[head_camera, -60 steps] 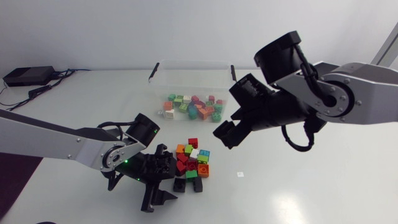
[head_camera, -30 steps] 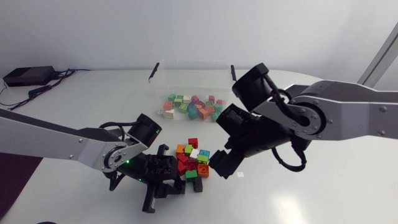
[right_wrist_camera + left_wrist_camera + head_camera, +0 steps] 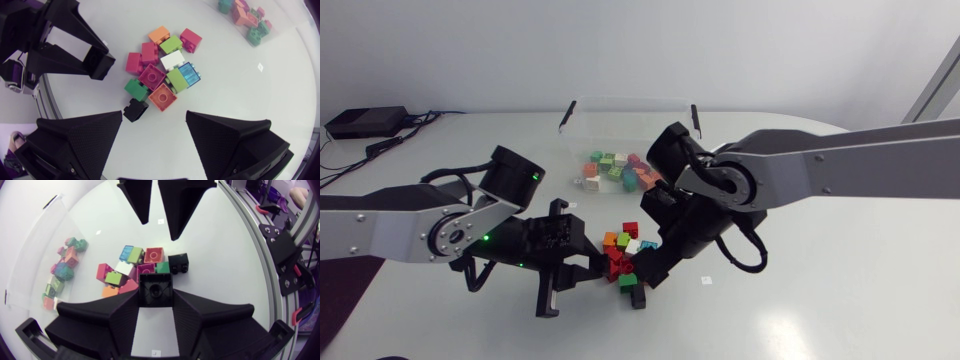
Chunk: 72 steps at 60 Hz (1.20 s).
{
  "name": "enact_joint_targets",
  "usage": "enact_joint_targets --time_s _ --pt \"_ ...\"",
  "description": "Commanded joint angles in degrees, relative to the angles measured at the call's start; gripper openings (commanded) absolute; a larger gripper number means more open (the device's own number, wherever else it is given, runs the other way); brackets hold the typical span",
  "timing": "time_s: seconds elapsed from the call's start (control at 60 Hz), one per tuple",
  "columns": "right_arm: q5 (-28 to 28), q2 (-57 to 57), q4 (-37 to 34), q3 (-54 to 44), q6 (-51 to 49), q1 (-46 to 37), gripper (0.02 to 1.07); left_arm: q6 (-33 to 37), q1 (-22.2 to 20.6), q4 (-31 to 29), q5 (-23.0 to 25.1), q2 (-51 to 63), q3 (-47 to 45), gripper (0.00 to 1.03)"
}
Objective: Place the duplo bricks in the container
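**Q:** So what's your left end effector [image 3: 155, 296] doing?

**A:** It's pinching a black duplo brick [image 3: 156, 286], one finger on each side, held just beside the loose pile [image 3: 628, 250] on the desk [image 3: 820, 290].

**Q:** And the right one?

**A:** My right end effector [image 3: 154, 115] hangs over that same pile with its fingers spread wide and nothing between them. A second black brick [image 3: 135, 109] sits at the pile's near edge. The clear container [image 3: 620, 122] is further back on the desk, well apart from the pile, and has a bunch of mixed bricks [image 3: 630, 172] inside.
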Motion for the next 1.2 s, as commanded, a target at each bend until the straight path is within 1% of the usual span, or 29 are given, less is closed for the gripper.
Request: enact_joint_targets --time_s 0.0,0.033,0.183,0.233,0.4,0.433,0.483,0.533,0.6,0.617,0.75,0.783,0.817,0.85,0.967,1.0,1.117,1.133,1.183 --pt "0.00 3.24 -2.88 3.77 7.09 0.80 0.93 -2.29 0.94 -0.74 0.32 -3.49 -1.20 0.19" --pt "0.00 4.12 -4.55 5.00 8.06 0.89 0.93 -2.82 1.02 -0.74 0.23 -4.45 -1.20 0.19" --pt "-0.44 7.46 -7.01 8.25 10.96 2.12 0.93 -4.22 1.29 -0.83 0.06 -7.70 -1.73 0.19" --pt "0.26 8.51 -7.80 9.13 12.80 2.82 0.93 -4.57 1.38 -0.83 -0.03 -8.32 -1.91 0.19" --pt "6.06 12.12 -11.67 11.76 19.39 4.49 0.93 -5.28 1.55 -0.92 -0.12 -9.90 -2.08 0.19" --pt "6.42 12.47 -12.37 12.29 20.98 4.84 0.92 -5.37 1.64 -0.92 -0.12 -9.90 -2.08 0.19" --pt "6.68 12.99 -13.17 13.17 22.47 5.55 0.87 -5.54 1.55 -0.92 -0.21 -9.99 -2.08 0.19" --pt "7.03 14.05 -14.31 14.58 24.32 6.25 0.87 -5.81 1.55 -0.92 -0.21 -10.17 -2.08 0.19" --pt "7.21 15.72 -17.03 16.69 26.86 6.78 0.87 -5.98 1.46 -0.92 -0.29 -10.34 -2.08 0.19" --pt "7.30 16.86 -18.61 18.00 27.39 7.04 0.87 -6.16 1.46 -0.92 -0.38 -10.60 -2.08 0.19" --pt "7.56 18.97 -19.23 18.62 28.53 8.09 0.87 -6.33 1.64 -1.01 -1.35 -11.57 -1.64 0.19" --pt "6.77 19.41 -19.58 18.71 28.97 8.09 0.86 -6.60 2.17 -1.09 -1.70 -11.92 -1.11 0.19" --pt "6.59 19.76 -18.97 18.71 29.15 8.18 0.78 -6.68 3.13 -1.27 -1.70 -12.54 -0.50 0.19" --pt "6.59 20.11 -18.70 18.62 29.15 8.18 0.76 -6.68 4.28 -1.27 -1.70 -12.80 -0.15 0.19" --pt "6.24 20.55 -18.00 18.44 29.24 8.27 0.75 -5.72 8.23 -2.15 -1.61 -13.33 0.64 0.19" --pt "6.06 20.99 -17.82 18.44 29.33 8.27 0.75 -4.05 9.37 -3.03 -1.53 -13.33 0.38 0.19" --pt "5.98 21.87 -17.91 18.36 29.33 9.06 0.75 -2.64 10.17 -3.64 -1.53 -13.94 -1.29 0.19" --pt "5.98 22.05 -17.82 18.36 29.33 9.32 0.74 -2.64 10.43 -3.64 -1.53 -14.12 -1.55 0.19" --pt "5.98 22.40 -17.82 18.44 29.33 9.50 0.66 -2.29 10.87 -3.64 -1.53 -14.38 -1.91 0.19"
